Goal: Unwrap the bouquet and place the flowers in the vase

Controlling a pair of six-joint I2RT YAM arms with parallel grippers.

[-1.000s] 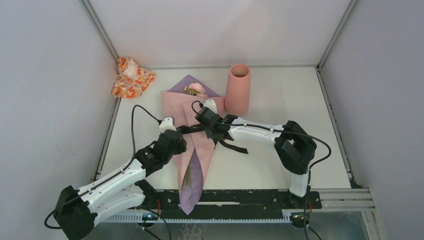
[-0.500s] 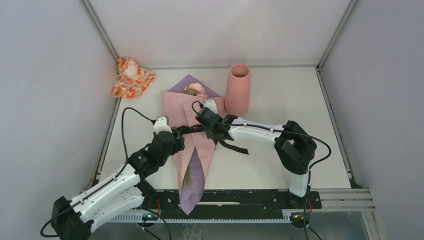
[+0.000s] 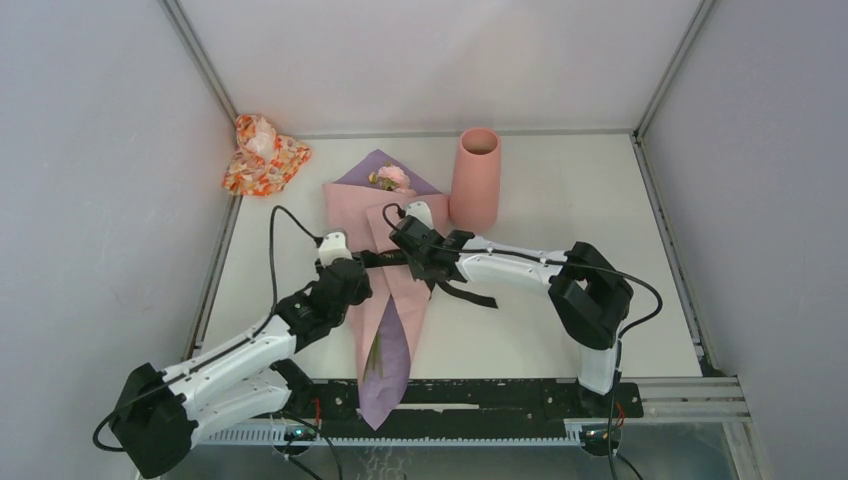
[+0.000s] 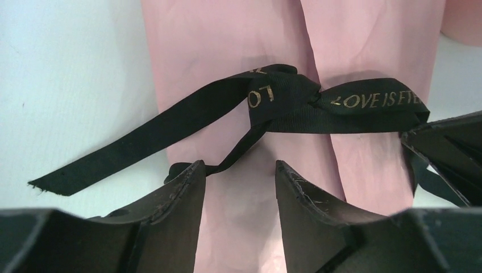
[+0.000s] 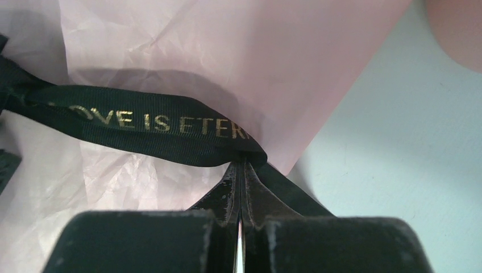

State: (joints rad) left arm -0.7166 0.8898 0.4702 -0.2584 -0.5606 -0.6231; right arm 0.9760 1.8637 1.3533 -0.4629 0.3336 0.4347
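ribbon: soft, limp, slick; loose tail best taken.
right hand: pinched on ribbon.
left hand: spread, nothing held.
bouquet: thin paper, easily torn.

The pale worktop carries the bouquet lying flat, narrow tip toward the near edge. The vase stands upright just right of its wide end, a black ribbon tail trails beside the cone, and an orange-red cloth bundle sits far left.
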